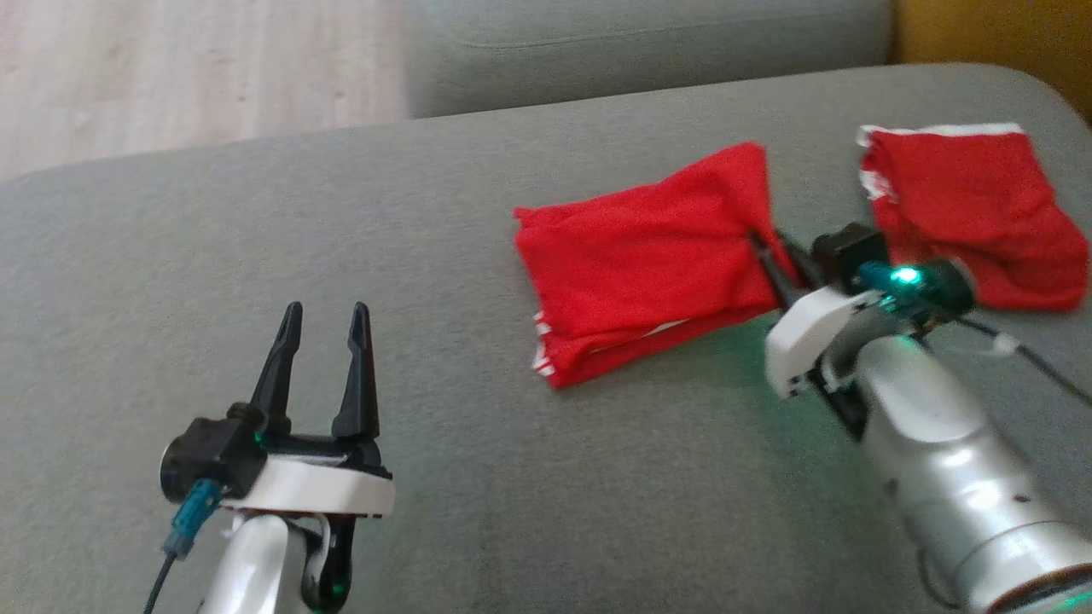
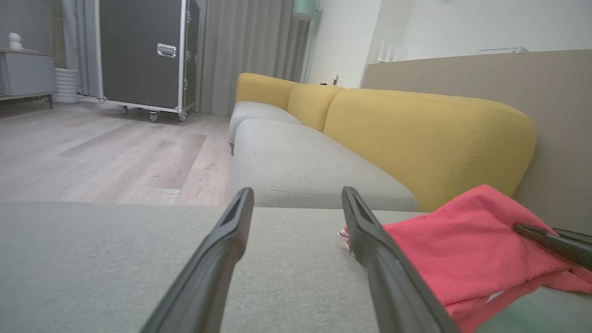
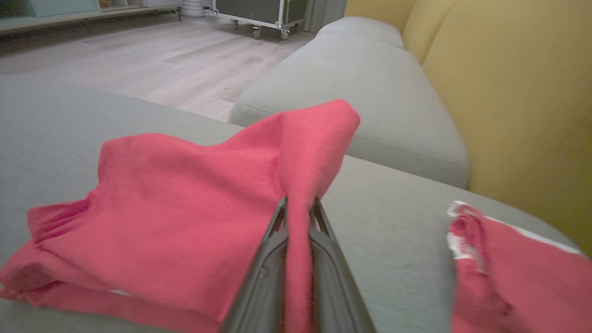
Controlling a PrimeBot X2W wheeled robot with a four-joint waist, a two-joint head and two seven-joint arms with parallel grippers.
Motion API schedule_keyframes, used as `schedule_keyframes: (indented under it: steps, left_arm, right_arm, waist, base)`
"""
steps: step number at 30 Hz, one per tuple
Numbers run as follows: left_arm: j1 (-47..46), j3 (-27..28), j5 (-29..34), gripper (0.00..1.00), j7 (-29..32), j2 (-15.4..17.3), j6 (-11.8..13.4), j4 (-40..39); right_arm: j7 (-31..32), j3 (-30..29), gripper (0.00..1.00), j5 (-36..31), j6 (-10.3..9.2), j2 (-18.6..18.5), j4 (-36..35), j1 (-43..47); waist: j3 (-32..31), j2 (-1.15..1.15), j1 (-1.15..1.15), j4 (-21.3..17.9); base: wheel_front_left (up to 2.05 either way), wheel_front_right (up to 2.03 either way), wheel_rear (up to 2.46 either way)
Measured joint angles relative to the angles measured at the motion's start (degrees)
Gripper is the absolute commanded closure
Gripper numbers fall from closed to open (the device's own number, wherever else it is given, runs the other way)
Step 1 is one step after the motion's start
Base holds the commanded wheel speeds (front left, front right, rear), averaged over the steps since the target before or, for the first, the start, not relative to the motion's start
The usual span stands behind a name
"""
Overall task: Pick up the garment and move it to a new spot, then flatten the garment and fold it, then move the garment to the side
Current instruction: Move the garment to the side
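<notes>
The garment (image 1: 648,256) is a red cloth lying folded on the grey sofa cushion (image 1: 426,256), right of centre in the head view. My right gripper (image 1: 765,240) is shut on its right edge. In the right wrist view a ridge of the garment (image 3: 185,199) rises between the closed fingers of the right gripper (image 3: 298,206), pulled up off the cushion. My left gripper (image 1: 324,320) stands open over bare cushion at the lower left, well left of the cloth. In the left wrist view the garment (image 2: 462,240) lies just right of the left gripper (image 2: 298,196).
A second red garment with white trim (image 1: 972,213) lies at the cushion's far right, also seen at the right wrist view's lower right (image 3: 508,277). A yellow sofa back (image 2: 430,138) runs behind the cushion. Wooden floor (image 1: 196,68) lies beyond the cushion's far left edge.
</notes>
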Motion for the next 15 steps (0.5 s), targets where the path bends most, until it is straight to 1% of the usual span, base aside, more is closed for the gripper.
schedule_keyframes:
  steps: [4,7,12,15]
  left_arm:
    - [-0.25,-0.13,0.00,0.00,0.00,0.00,0.02,-0.71]
    - [-1.18,-0.23,0.16,0.00,0.01,-0.01,0.02,-1.23]
    - [-4.86,-0.11,0.70,0.00,0.00,0.00,0.00,-2.22]
    - [-7.16,-0.32,1.14,0.00,0.00,-0.01,-0.01,-2.21]
  right_arm:
    - [-0.01,-0.03,1.00,-2.65,0.00,-4.12,-3.93,-0.15]
    - [0.19,-0.13,1.00,-4.09,0.00,-7.22,-5.48,-1.12]
    - [2.63,-1.12,1.00,-4.97,0.00,-12.18,-8.61,-5.74]
    - [4.55,-2.59,1.00,-5.15,0.00,-14.91,-9.07,-8.42]
  waist:
    - [0.79,0.00,0.00,-3.08]
    - [2.58,0.00,0.01,-4.70]
    - [6.43,0.00,0.01,-6.88]
    - [8.97,0.00,0.01,-7.83]
  base:
    - [0.00,0.00,0.00]
    - [0.00,0.00,0.00]
    - [0.00,0.00,0.00]
    - [0.00,0.00,0.00]
